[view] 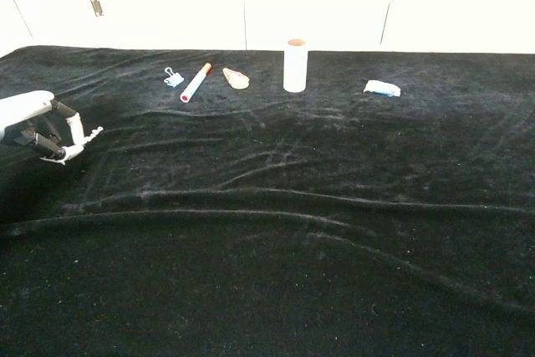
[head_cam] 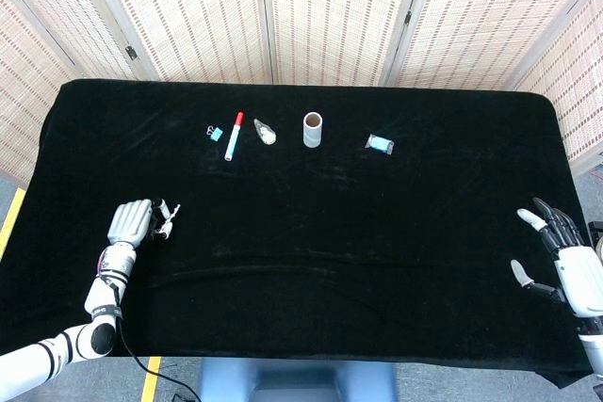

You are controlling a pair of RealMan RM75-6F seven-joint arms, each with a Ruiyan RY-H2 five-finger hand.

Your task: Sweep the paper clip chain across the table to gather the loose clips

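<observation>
My left hand [head_cam: 132, 224] lies low over the black cloth near the table's left edge, with its fingers curled in and the fingertips [head_cam: 168, 218] pointing right. The chest view shows the same left hand [view: 40, 127] at the far left, thumb and fingertips [view: 77, 141] close together. I cannot make out a paper clip chain or loose clips on the dark cloth in either view. My right hand [head_cam: 563, 259] hovers at the right front corner, fingers spread and holding nothing; the chest view does not show it.
Along the back stand a blue binder clip [head_cam: 214, 131], a red-capped marker [head_cam: 233, 135], a small beige object [head_cam: 266, 132], a cardboard tube [head_cam: 312, 129] and a blue-white packet [head_cam: 380, 144]. The black tablecloth [head_cam: 320, 233] is wrinkled across the middle.
</observation>
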